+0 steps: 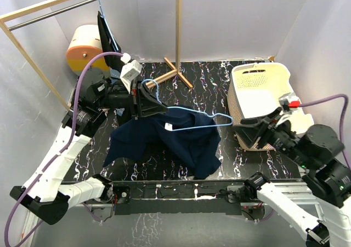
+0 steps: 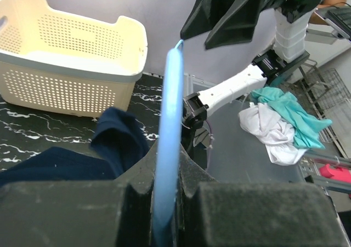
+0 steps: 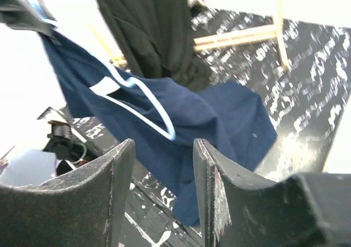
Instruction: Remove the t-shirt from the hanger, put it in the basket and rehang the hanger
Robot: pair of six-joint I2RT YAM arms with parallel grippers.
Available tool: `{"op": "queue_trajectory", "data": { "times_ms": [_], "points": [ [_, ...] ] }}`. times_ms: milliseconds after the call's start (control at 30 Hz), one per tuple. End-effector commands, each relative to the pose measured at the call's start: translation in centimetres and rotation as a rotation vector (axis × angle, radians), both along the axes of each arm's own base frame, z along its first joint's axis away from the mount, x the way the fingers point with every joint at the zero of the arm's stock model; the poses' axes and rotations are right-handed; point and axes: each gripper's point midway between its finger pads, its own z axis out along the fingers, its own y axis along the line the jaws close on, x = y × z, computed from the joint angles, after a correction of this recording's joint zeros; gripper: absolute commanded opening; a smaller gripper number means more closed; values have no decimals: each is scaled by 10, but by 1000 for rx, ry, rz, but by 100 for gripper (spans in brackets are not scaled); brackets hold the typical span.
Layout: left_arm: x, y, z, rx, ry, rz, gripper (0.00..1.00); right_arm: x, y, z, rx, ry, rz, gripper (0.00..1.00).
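Observation:
A light blue wire hanger (image 1: 189,118) is held level above the table, and the navy t-shirt (image 1: 170,143) sags from it onto the black marbled tabletop. My left gripper (image 1: 143,102) is shut on the hanger's neck; in the left wrist view the blue bar (image 2: 173,115) runs up between the closed jaws (image 2: 167,173). My right gripper (image 1: 240,129) is at the hanger's right tip, jaws open. In the right wrist view the hanger's tip (image 3: 167,129) and the t-shirt (image 3: 219,115) lie just beyond the open, empty gripper (image 3: 163,148).
A cream laundry basket (image 1: 260,93) stands at the right, just behind my right gripper. A wooden clothes rack (image 1: 178,39) rises at the back, with a black garment (image 1: 108,39) on it at the back left beside an orange and cream roll (image 1: 85,50). Loose clothes (image 2: 279,124) lie off the table.

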Motion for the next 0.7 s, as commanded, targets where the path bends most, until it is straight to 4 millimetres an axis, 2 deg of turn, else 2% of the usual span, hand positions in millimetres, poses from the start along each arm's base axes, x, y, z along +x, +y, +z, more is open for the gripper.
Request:
{"op": "queue_trajectory", "data": {
  "times_ms": [0,133,333,500,667],
  "points": [
    [-18,2,-6,8,4,-113,0,-24,21,43,25,-148,203,50],
    [-26,2,-14,14,23,-167,0,-27,40,50,46,-179,321,52],
    [-29,3,-16,13,29,-195,0,-15,73,59,64,-193,478,54],
    [-24,1,-18,13,47,-182,0,-7,97,44,60,-118,607,54],
    [-20,-2,-20,14,60,-174,0,-5,103,29,41,-63,649,54]
  ]
}}
